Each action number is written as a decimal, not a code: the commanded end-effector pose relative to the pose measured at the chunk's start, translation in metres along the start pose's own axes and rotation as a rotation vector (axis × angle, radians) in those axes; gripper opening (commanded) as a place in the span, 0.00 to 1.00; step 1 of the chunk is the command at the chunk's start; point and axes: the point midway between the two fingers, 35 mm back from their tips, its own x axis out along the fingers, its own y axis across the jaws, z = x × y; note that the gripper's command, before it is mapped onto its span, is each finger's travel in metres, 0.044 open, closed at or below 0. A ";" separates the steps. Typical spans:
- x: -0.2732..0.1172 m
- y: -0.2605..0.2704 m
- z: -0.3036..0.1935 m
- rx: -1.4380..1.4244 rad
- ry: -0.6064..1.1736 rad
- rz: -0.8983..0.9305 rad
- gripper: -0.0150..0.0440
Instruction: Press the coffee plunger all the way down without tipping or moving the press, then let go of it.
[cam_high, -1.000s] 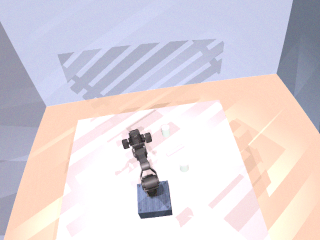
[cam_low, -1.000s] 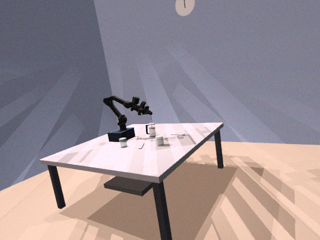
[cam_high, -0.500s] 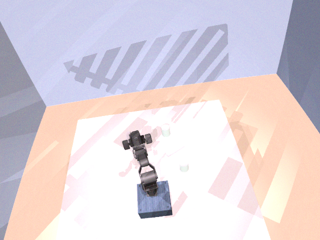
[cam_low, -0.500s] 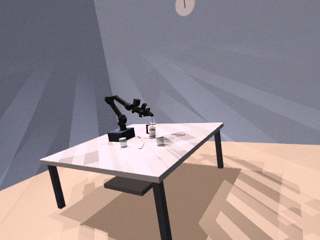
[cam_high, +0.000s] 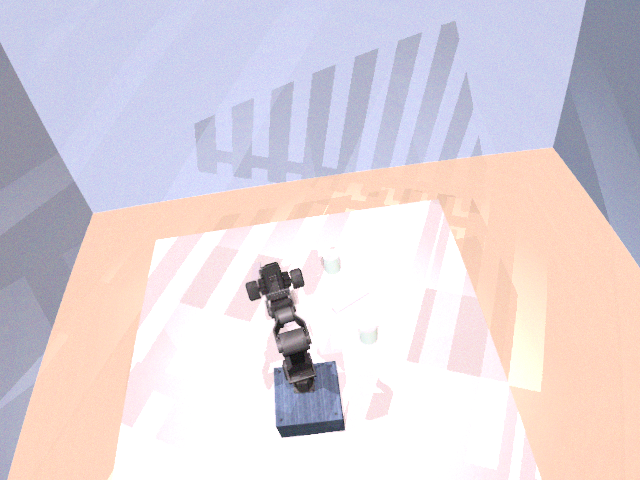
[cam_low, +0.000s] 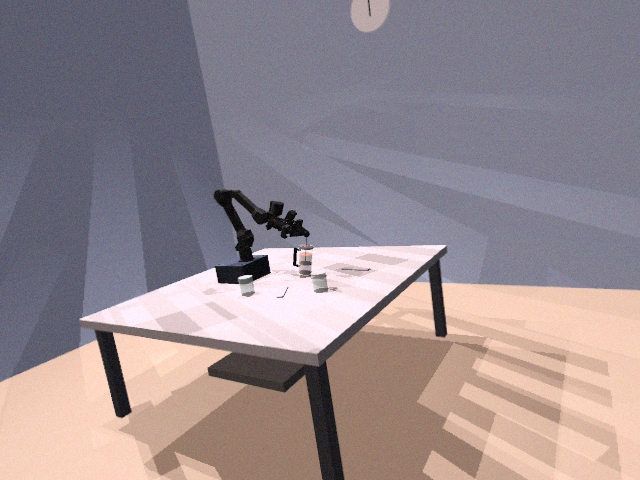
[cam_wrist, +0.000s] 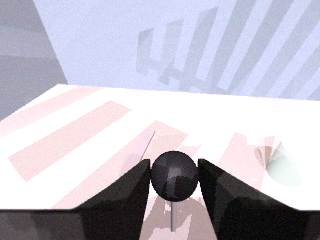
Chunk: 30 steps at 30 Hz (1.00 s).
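Note:
The coffee press (cam_low: 305, 264) stands upright on the table in the exterior view, a glass cylinder with a black handle on its left side. Its plunger rod stands a short way out of the lid, and the filter disc shows inside the glass, above the bottom. The round black plunger knob (cam_wrist: 174, 176) sits between the fingertips in the wrist view, with the thin rod below it. My gripper (cam_low: 306, 234) (cam_wrist: 173, 164) is shut on the knob, above the lid. In the top view the arm hides the press.
One pale green glass cup (cam_high: 331, 262) (cam_low: 320, 283) (cam_wrist: 284, 167) stands near the press. Another similar cup (cam_high: 368, 334) (cam_low: 246, 285) stands nearer the arm's base. A thin flat item (cam_high: 350, 302) lies between the cups. Another thin dark item (cam_low: 355, 269) lies beyond the press.

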 end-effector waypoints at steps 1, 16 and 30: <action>0.007 0.000 -0.031 -0.008 0.100 0.003 0.47; 0.014 0.000 -0.025 -0.008 0.099 0.003 0.47; 0.017 0.000 -0.022 -0.008 0.099 0.002 0.47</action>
